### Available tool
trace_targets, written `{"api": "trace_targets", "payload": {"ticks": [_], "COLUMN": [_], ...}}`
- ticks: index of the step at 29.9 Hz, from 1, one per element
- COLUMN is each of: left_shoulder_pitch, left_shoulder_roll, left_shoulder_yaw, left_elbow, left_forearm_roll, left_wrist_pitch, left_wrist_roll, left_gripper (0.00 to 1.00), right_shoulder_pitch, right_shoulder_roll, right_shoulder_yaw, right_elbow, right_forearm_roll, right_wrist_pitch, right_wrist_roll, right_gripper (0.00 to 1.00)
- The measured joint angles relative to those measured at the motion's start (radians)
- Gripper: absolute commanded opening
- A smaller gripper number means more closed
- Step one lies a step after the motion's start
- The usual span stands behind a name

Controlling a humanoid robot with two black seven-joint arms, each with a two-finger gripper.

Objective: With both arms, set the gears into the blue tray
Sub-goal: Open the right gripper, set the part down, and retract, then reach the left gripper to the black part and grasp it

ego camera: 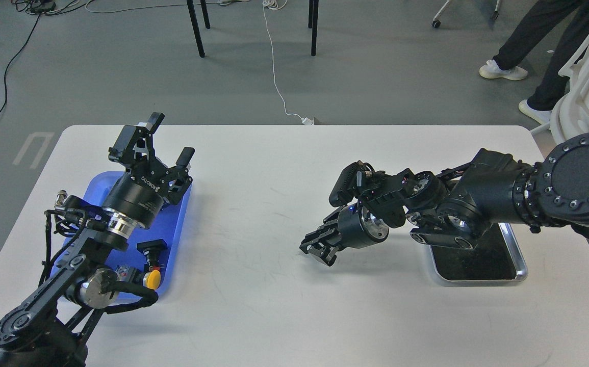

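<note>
The blue tray [181, 214] lies at the table's left side, largely covered by my left arm. My left gripper [172, 136] is raised above the tray's far end, its two fingers spread wide open with nothing between them. My right gripper [317, 248] hangs low over the bare table near the middle, pointing down and to the left. Its dark fingers sit close together, and I cannot make out whether they hold anything. No gears can be made out anywhere in this view.
A push-button switch with a yellow cap [152, 278] and a black one [152, 247] lie in the blue tray's near end. A silver tray with a black inside [483, 262] sits at the right, partly under my right arm. A person walks on the floor beyond the table.
</note>
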Motion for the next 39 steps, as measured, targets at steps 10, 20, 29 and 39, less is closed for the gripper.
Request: {"api": "trace_targets", "payload": {"ticks": [10,20,29,39], "left_shoulder_pitch": [0.005,0.005,-0.009,-0.052], "left_shoulder_roll": [0.001,0.021,0.023,0.054], "left_shoulder_yaw": [0.0,0.0,0.003,0.092], "left_elbow": [0.0,0.0,0.0,-0.022], "left_forearm_roll": [0.001,0.0,0.01,0.324], "left_wrist_pitch": [0.0,-0.003,-0.011,-0.028], "left_wrist_roll": [0.0,-0.002,0.0,-0.049], "left_gripper": [0.98,0.98,0.98,0.98], "right_shoulder_pitch": [0.0,0.0,-0.335,-0.831], "right_shoulder_roll": [0.0,-0.211,-0.471,-0.499], "right_shoulder_yaw": [0.006,0.193,0.739,1.384], "right_elbow": [0.002,0.073,0.135,0.125], "right_forearm_roll": [0.024,0.175,0.587,0.878], "right_wrist_pitch": [0.0,0.01,0.014,0.256], "right_wrist_roll": [0.0,0.0,0.0,0.0], "right_gripper": [0.82,0.96,0.96,0.96]}}
